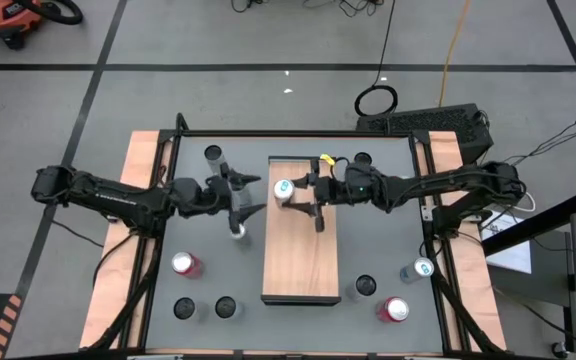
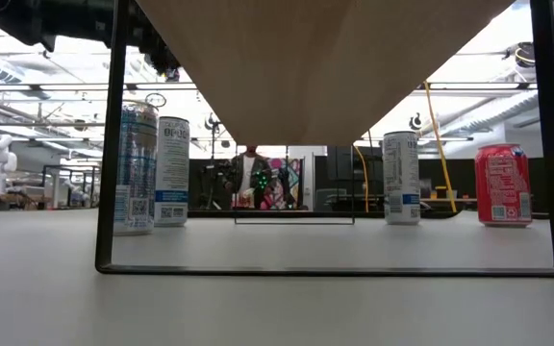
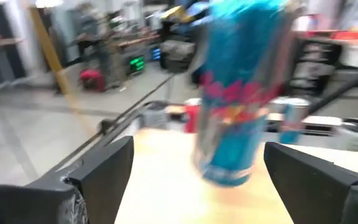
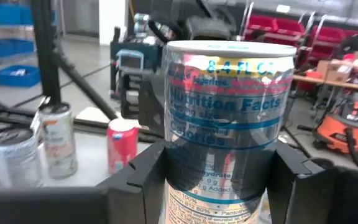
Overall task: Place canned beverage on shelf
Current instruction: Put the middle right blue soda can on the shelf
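The shelf [image 1: 301, 250] is a long wood-grain board raised on a dark frame in the middle of the table. A tall silver-and-blue beverage can [image 1: 283, 188] stands upright over its far left part, with my right gripper [image 1: 293, 192] shut on it. In the left wrist view the same can [image 3: 241, 93] shows ahead. Whether its base touches the board I cannot tell. My left gripper [image 1: 253, 196] is open just off the shelf's left edge, facing the can, with nothing between its fingers [image 3: 104, 168]. My right gripper pinches the can's side wall [image 4: 225, 155] between its two fingers [image 4: 143, 177], about halfway up the can. The fingers come in level from the table's right side. The can stays upright in the hold.
Other cans stand on the grey tabletop around the shelf: a red one [image 1: 186, 264] and dark-topped ones [image 1: 226, 307] on the left, a red one [image 1: 396, 309] and a silver one [image 1: 421, 269] on the right. A light-topped can [image 1: 238, 232] stands close below my left gripper. The shelf's near half is bare.
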Tool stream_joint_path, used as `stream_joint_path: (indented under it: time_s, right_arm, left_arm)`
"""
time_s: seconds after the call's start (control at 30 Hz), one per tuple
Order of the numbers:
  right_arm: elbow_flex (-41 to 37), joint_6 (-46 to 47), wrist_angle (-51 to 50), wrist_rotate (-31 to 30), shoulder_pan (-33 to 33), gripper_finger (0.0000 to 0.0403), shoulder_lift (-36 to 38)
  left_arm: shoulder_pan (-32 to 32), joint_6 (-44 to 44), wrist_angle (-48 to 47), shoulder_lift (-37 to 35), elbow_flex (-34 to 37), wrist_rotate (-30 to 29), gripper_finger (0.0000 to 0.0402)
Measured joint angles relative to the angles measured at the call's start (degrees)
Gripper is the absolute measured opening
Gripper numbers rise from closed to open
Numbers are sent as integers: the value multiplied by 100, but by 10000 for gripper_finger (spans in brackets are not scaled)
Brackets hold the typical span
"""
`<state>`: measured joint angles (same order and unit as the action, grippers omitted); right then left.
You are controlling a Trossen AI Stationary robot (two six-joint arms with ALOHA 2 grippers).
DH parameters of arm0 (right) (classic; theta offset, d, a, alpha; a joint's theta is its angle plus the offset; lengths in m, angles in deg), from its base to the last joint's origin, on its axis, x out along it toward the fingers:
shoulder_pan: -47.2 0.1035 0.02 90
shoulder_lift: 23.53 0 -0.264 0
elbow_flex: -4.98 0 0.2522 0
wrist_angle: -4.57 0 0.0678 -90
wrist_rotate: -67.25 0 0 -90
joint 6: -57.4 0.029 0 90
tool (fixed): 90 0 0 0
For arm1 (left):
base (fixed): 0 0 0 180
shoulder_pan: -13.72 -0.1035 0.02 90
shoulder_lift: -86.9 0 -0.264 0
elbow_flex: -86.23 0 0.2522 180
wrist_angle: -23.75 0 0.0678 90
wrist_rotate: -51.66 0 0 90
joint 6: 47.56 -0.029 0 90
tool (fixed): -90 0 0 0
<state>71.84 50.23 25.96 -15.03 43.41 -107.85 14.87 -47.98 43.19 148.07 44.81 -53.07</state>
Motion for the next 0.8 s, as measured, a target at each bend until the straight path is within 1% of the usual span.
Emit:
stream_joint_path:
  time_s: [0.07, 0.13, 0.37, 0.47, 0.57, 0.8]
  right_arm:
    - [-95, 72, 285, -3, -58, 157, -26]
    - [-163, 91, 434, -3, -94, 157, -87]
    - [-168, 75, 448, -3, -143, 157, -359]
    - [-170, 71, 400, 1, -145, 157, -365]
    - [-170, 71, 383, 3, -143, 157, -358]
    - [-170, 89, 354, 4, -143, 157, -360]
  left_arm:
    - [-100, 130, -198, -77, 0, -225, 361]
    - [-156, 159, -324, -131, 0, -291, 361]
    - [-113, 174, -691, -343, 0, -285, 361]
    - [-103, 303, -991, -521, 0, -354, 361]
    - [-106, 314, -1045, -721, 0, -481, 361]
    - [-103, 270, -1459, -1036, 0, -487, 361]
